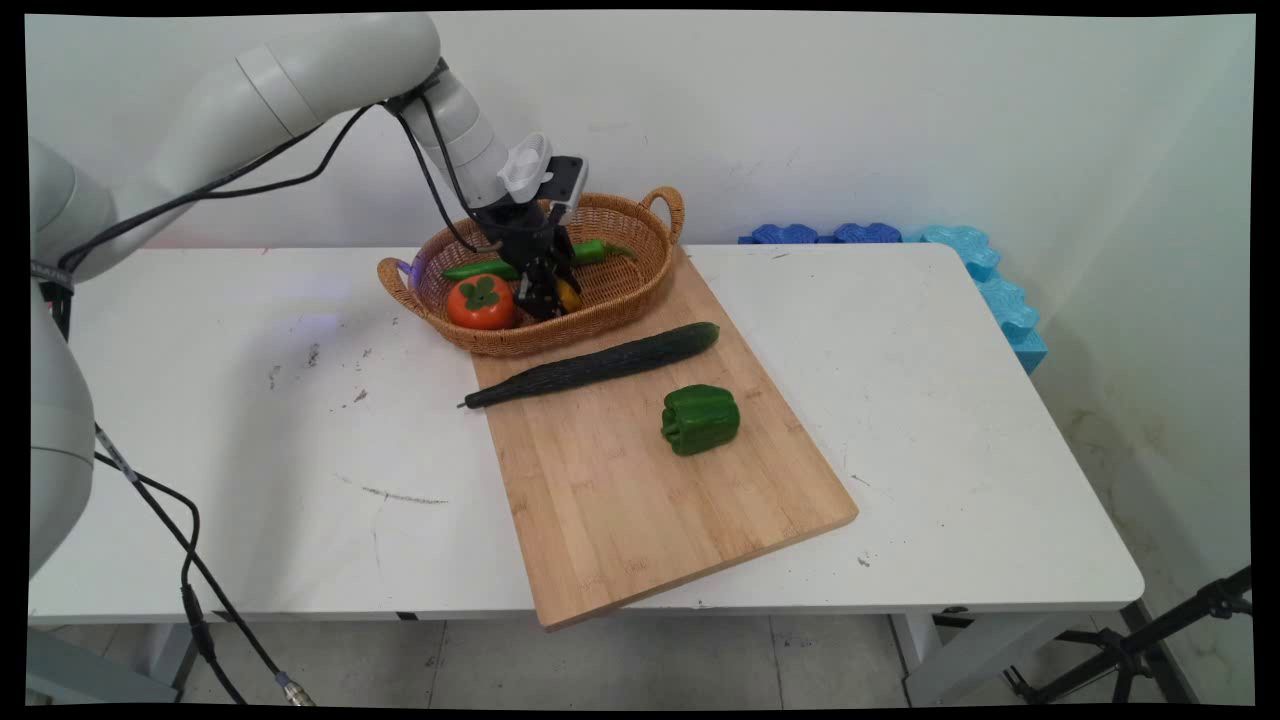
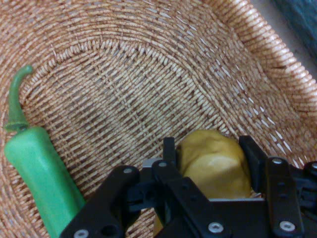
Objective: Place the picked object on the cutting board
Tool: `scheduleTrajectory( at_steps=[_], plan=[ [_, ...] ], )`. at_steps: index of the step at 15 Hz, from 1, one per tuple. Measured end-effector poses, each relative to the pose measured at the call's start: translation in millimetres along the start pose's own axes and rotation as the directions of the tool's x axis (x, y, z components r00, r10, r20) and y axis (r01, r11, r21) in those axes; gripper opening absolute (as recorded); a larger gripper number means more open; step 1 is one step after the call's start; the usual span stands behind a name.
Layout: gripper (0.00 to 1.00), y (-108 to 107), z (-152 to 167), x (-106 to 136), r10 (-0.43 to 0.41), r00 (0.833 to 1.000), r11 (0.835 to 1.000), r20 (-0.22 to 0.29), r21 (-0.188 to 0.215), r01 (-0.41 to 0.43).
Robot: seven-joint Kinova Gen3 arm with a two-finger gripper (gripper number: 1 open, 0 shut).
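Observation:
My gripper (image 1: 548,300) reaches down into the wicker basket (image 1: 620,300) at the back of the table. In the hand view the gripper (image 2: 210,156) is shut on a yellow rounded vegetable (image 2: 215,166), one finger on each side of it. A sliver of the yellow vegetable (image 1: 570,295) shows beside the fingers in the main view. A long green chili pepper (image 2: 37,173) lies on the basket floor to the left of the hand; in the main view the chili (image 1: 590,251) runs behind the gripper. An orange persimmon (image 1: 481,302) sits in the basket just left of the gripper.
A wooden cutting board (image 1: 620,500) lies in front of the basket, carrying a long dark cucumber (image 1: 600,365) and a green bell pepper (image 1: 700,419). Blue foam pieces (image 1: 990,270) stand at the table's far right corner. Black cables hang from the arm at the left.

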Motion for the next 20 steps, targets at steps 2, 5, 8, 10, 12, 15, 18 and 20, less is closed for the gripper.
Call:
scheduleTrajectory(
  at_steps=[2,5,8,10,12,15,18,20],
  plan=[
    [0.0,0.3,-2.0,2.4,-0.005,1.0,1.0,-0.005,0.003,0.005],
    [0.0,2.4,-9.0,7.4,-0.018,1.0,1.0,-0.017,0.014,0.018],
    [0.0,6.2,-23.1,15.7,-0.043,0.998,0.998,-0.035,0.04,0.045],
    [0.0,8.1,-29.9,18.8,-0.055,0.998,0.997,-0.041,0.053,0.057],
    [0.0,10.9,-40.0,22.8,-0.071,0.996,0.995,-0.051,0.072,0.075],
    [0.0,17.4,-56.9,28.9,-0.103,0.992,0.989,-0.069,0.098,0.109],
    [0.0,27.8,-74.8,36.2,-0.154,0.984,0.98,-0.093,0.114,0.164],
    [0.0,38.2,-87.3,41.5,-0.195,0.974,0.971,-0.111,0.117,0.208]
  ],
)
